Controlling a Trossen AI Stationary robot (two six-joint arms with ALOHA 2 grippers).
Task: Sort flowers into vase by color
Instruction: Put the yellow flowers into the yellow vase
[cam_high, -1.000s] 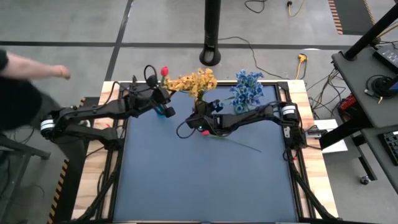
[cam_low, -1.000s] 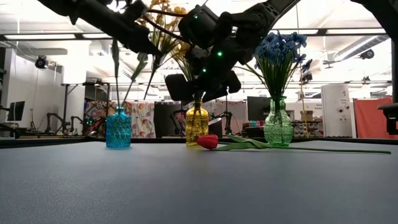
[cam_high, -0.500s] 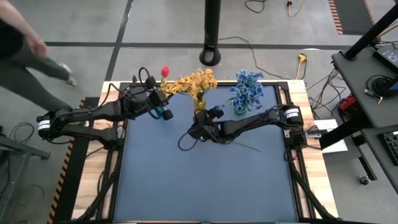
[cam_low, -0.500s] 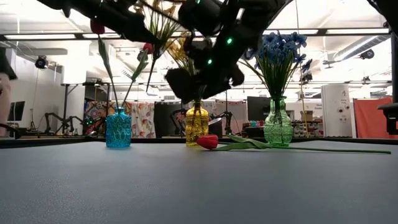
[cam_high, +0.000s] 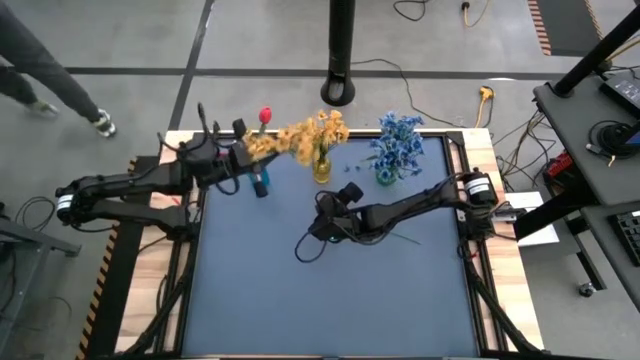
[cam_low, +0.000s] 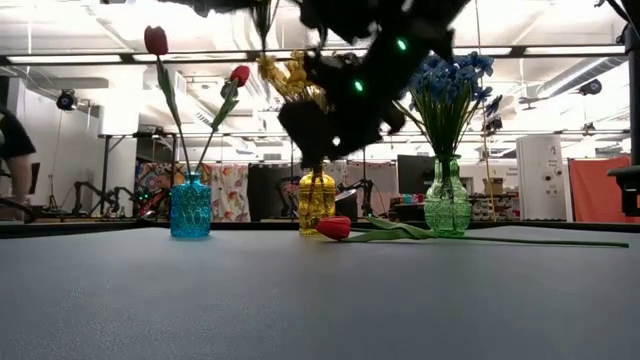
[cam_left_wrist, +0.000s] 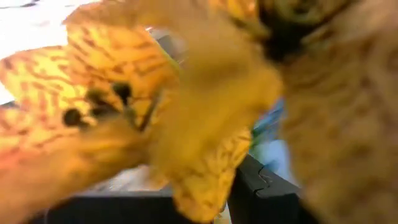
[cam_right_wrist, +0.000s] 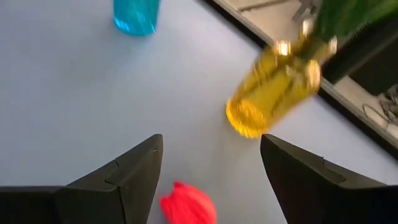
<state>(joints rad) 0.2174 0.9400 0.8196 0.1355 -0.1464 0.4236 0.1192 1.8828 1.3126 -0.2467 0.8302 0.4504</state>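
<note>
Left end effector (cam_high: 243, 155): fingers together, upper left of the high view, beside the blue glass vase (cam_high: 261, 183) with two red tulip buds (cam_low: 156, 40).
Right end effector (cam_high: 325, 222): fingers apart, holding nothing, above the red tulip sprig (cam_low: 335, 228) lying on the counter.
Centre: yellow glass vase (cam_low: 316, 200), yellow blossoms (cam_high: 310, 133).
Right: green glass vase (cam_low: 447, 208), blue blossoms (cam_high: 397, 140).
Counter (cam_high: 330, 300): dark, matte.
Room: a person (cam_high: 40, 60) walking, upper left.

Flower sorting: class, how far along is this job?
Done: blue flowers in the green vase, some yellow ones in the yellow vase, two red tulips in the blue vase. In hand: open right gripper over the lying red tulip. Left: vasing it and the yellow sprig in the left gripper.
</note>
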